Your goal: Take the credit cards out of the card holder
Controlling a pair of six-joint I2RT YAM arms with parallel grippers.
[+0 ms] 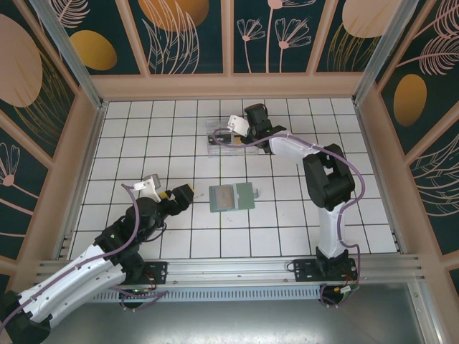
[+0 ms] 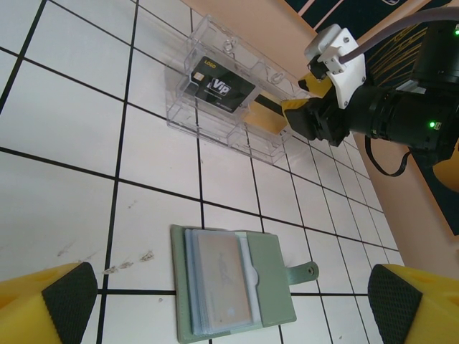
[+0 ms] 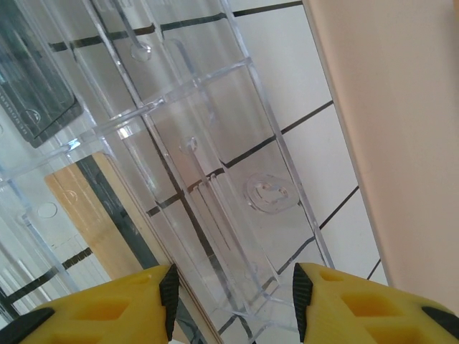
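My left gripper hangs fully released, its pads wide to either side of the open sage-green card holder at the lower centre of its wrist view. I worry this soft, flat wallet skates on the glossy tile when I pinch the beige card in its clear sleeves, or that two thin cards lift together. The right gripper stands half apart over the rigid transparent tray, upper centre overhead. It grasps nothing, and a nudge could shove the tray.
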